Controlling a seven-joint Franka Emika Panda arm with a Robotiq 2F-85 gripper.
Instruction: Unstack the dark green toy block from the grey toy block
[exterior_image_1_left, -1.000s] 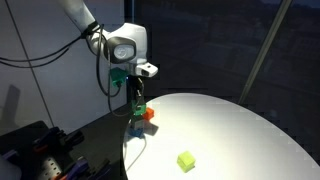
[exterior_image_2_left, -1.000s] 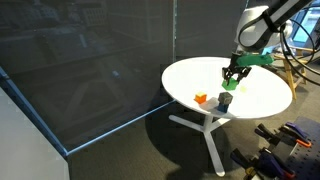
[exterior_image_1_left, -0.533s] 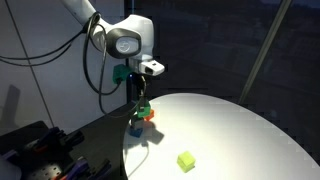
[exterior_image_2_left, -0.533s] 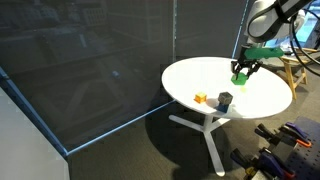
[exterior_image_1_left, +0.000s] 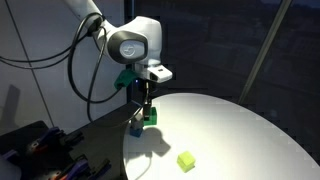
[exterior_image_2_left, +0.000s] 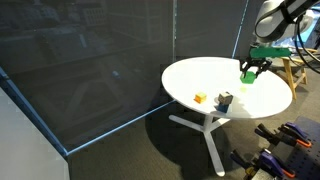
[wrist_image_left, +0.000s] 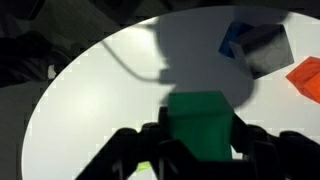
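Gripper jaws clamped on dark green toy block. In wrist view the block sits dead centre betw. them, held clear above the white desk. Grey toy block rests on blue block at 1 o'clock from it, well apart. Orange-red cube at 2 o'clock, just beside grey.

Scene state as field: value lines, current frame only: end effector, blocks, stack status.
end effector: shut on dark green toy block, held above the table
grey toy block: on blue block, nothing on top
stack: grey on blue; green block not yet set down
orange-red block: on table, near the grey one
yellow-green block: on table, apart from the others
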